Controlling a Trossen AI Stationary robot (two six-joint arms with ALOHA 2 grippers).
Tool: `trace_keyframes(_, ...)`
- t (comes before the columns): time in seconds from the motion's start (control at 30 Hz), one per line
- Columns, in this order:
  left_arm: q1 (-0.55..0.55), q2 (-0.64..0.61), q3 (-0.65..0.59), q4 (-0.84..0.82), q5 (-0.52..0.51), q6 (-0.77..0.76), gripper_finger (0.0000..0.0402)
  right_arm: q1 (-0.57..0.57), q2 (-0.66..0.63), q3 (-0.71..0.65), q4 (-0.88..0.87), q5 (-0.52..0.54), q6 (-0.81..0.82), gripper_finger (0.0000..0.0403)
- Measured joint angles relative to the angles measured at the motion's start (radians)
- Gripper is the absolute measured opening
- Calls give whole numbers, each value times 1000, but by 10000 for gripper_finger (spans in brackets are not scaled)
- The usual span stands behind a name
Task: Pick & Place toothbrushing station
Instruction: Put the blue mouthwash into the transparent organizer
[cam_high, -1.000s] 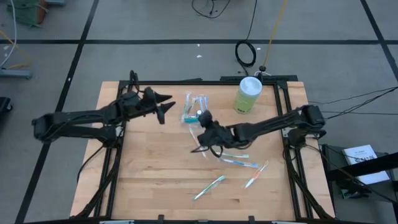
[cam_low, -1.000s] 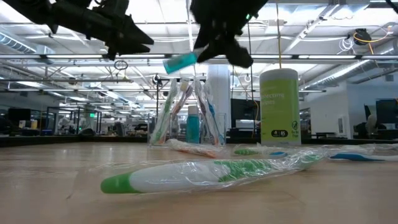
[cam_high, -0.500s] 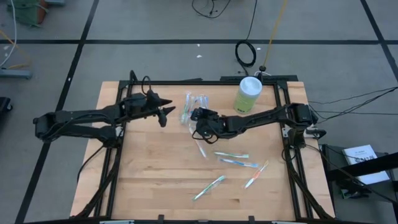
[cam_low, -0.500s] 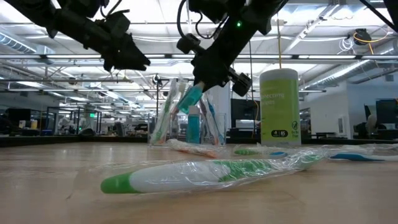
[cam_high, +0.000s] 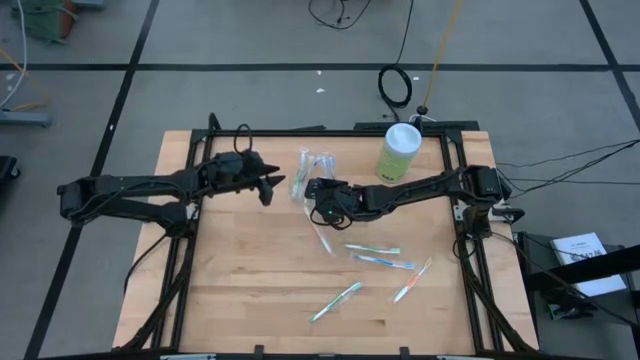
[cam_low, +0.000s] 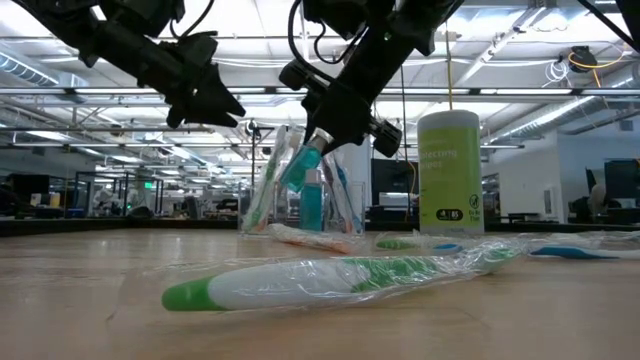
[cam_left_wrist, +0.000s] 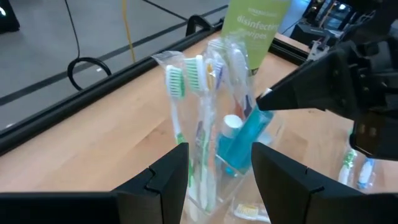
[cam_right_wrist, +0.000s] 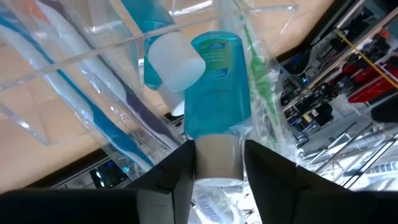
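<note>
Wooden tabletop, both arms meeting at the clear container near the far edge.

Right gripper sits over the container, fingers either side of a teal tube going in beside wrapped toothbrushes; grip or release, can't tell. Left gripper hovers just beside, fingers apart and empty. More toothbrushes lie scattered nearer.

Bright, even light from ceiling strips (glare on plastic wrap), close wrist views soft.
</note>
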Motion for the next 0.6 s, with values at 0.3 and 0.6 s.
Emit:
trace_keyframes(0.3, -29, 0, 0, 9, 1, -1, 182, 0, 0, 0, 0, -2, 9, 157)
trace_keyframes(0.6, -28, 0, 0, 9, -8, -3, 182, 0, 0, 0, 140, -2, 74, 167)
